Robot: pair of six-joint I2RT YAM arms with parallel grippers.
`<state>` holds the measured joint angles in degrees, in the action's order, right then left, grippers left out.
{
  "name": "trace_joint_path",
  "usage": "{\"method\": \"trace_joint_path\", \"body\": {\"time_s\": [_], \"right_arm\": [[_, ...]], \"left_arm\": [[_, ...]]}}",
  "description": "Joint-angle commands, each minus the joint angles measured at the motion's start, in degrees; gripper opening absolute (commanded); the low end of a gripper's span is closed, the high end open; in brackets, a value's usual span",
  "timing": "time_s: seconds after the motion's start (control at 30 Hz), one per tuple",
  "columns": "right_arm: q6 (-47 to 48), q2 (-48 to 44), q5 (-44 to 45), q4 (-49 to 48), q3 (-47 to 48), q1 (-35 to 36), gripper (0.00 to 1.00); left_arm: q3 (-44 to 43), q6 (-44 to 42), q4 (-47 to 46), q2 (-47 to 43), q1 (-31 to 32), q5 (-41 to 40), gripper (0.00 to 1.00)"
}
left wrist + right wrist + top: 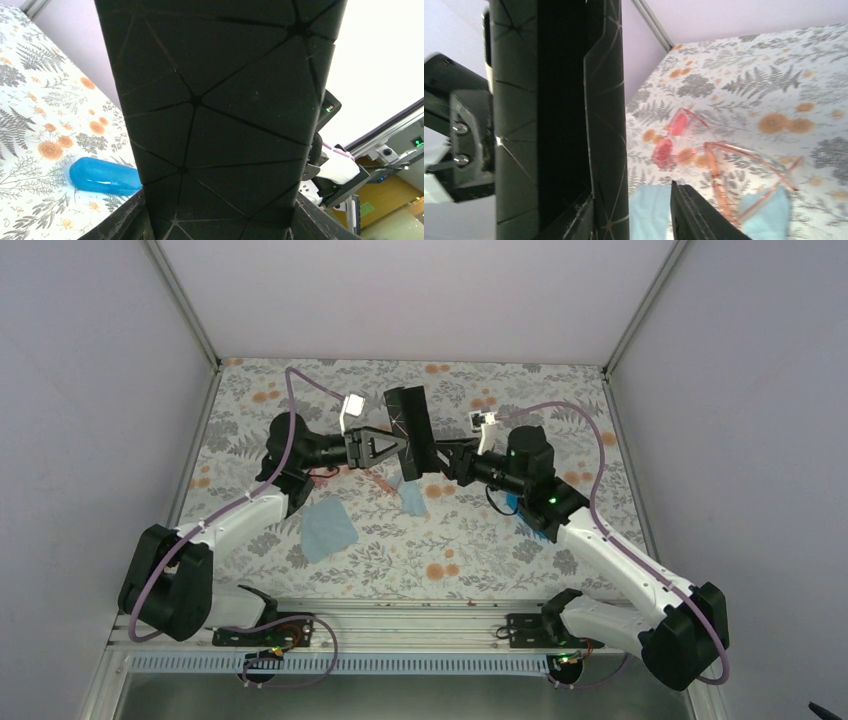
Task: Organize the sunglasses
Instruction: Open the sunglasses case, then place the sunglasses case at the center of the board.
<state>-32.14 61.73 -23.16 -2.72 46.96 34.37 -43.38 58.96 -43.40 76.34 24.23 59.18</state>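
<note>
You are holding a black folding case aloft, left gripper clamping it, right gripper at its flap with its grip unclear; the sunglasses are lying on the table by a blue cloth, probably waiting for you to open the case.

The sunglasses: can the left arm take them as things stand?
Probably not yet. The left gripper is closed on the black case, held above the table; the sunglasses lie uncovered below.
</note>
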Motion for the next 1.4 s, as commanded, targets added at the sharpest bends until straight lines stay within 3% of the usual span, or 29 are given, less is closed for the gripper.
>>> {"method": "trace_joint_path", "body": {"time_s": [0.0, 0.27, 0.37, 0.47, 0.6, 0.77, 0.9, 1.17, 1.37], "right_arm": [[6.4, 2.0, 5.9, 5.3, 3.5, -0.3, 0.33], [12.4, 7.1, 11.4, 11.5, 9.3, -0.4, 0.04], [13.0, 7.2, 14.2, 13.9, 10.5, -0.3, 0.04], [13.4, 7.1, 18.1, 16.5, 11.6, -0.3, 0.04], [13.9, 8.3, 25.2, 21.8, 13.3, -0.4, 0.04], [13.2, 12.0, 35.5, 28.5, 15.3, -0.4, 0.04], [12.6, 15.1, 38.5, 30.3, 15.9, -0.5, 0.04], [10.1, 24.6, 37.2, 30.4, 16.1, -2.1, 0.04], [11.1, 28.9, 30.8, 25.2, 13.6, -5.4, 0.04]], "left_arm": [[-3.1, -2.2, 2.1, 0.4, 0.0, -1.4, 0.31], [-7.0, -6.0, 10.4, 6.1, -0.1, -3.4, 0.31], [-8.5, -9.6, 16.0, 7.5, -0.2, -6.0, 0.39], [-10.5, -14.9, 26.2, 8.5, -0.1, -11.6, 0.65], [-12.8, -20.7, 38.7, 8.9, -0.3, -20.4, 0.75], [-13.0, -23.6, 43.1, 6.9, -0.4, -26.3, 0.83], [-13.2, -25.1, 45.7, 5.6, -0.4, -30.2, 0.85], [-11.6, -26.0, 46.4, 3.9, -0.4, -30.7, 0.84], [-11.0, -26.0, 46.6, 3.9, -0.4, -30.3, 0.84]]}}
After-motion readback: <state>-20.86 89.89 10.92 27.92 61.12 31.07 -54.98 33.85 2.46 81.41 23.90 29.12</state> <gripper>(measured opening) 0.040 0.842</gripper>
